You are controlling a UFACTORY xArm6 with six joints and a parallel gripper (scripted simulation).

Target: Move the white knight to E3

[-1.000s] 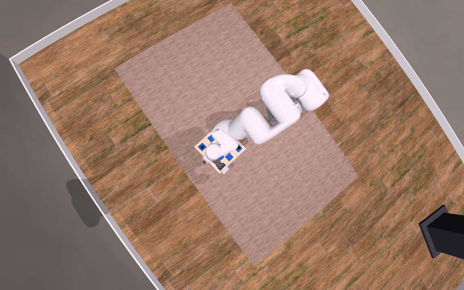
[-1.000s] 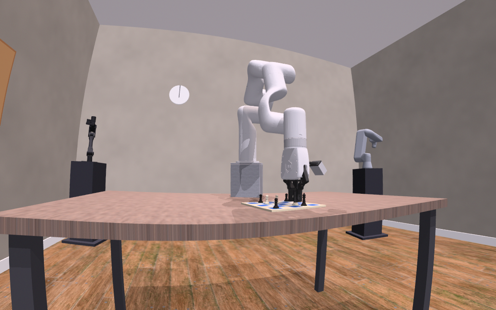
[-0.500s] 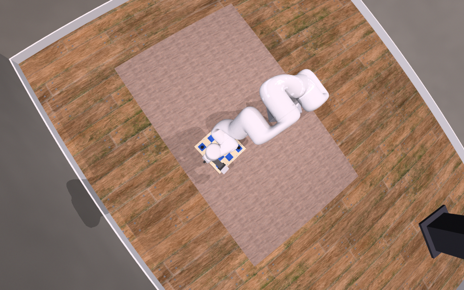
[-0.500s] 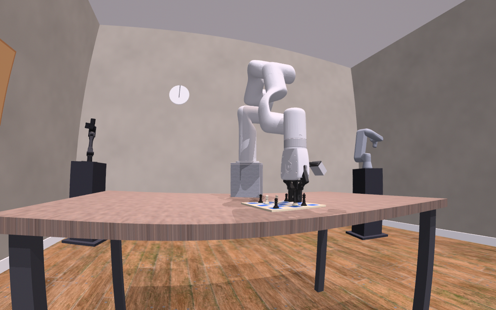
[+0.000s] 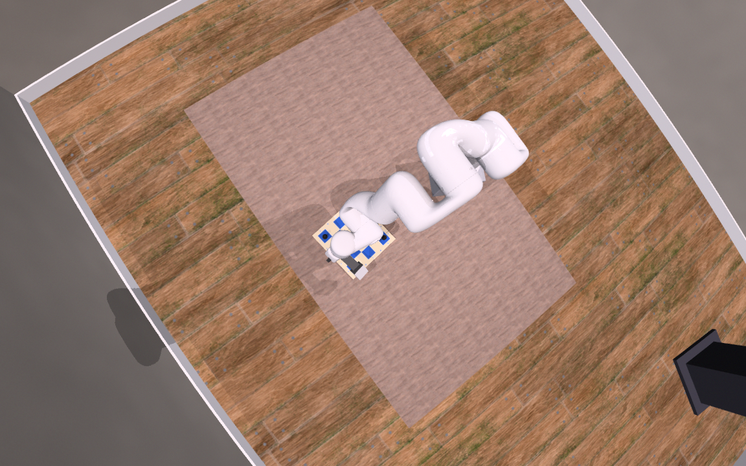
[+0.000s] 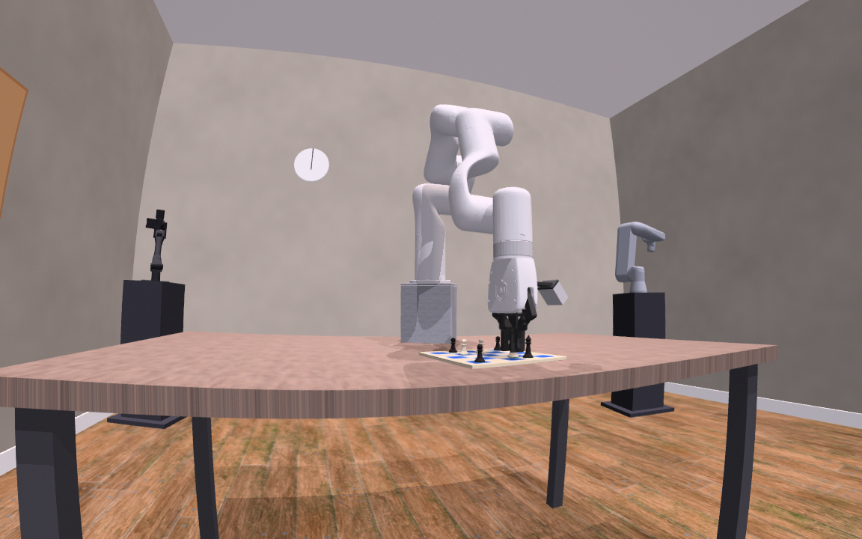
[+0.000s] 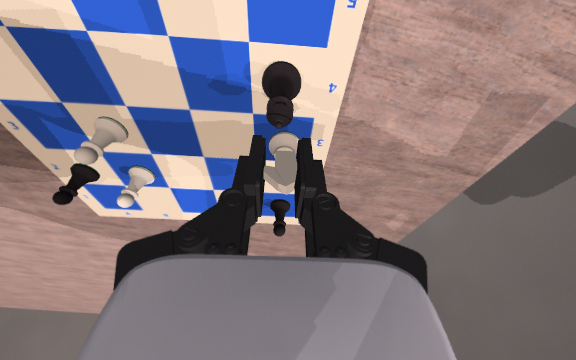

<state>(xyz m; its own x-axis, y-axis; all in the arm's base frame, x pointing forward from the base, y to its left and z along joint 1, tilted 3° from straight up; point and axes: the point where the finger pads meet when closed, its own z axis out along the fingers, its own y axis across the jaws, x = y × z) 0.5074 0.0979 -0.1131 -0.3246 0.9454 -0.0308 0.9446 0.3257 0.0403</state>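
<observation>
Cream-white, your carved white knight [image 7: 282,165] sits pinched between the black two-finger gripper [image 7: 279,150], long axis running along the fingers, round base beyond the tips, just above the blue-and-cream chessboard [image 7: 133,75]. Ahead of the jaws stands a round-headed black pawn [image 7: 280,95]; behind them, a smaller black pawn [image 7: 279,216].

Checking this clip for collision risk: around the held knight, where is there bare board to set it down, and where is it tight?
The gripper is shut on the white knight. Tight spots: the black pawn just ahead and a small black piece behind. The squares between the knight and the white pawns show no pieces.
</observation>
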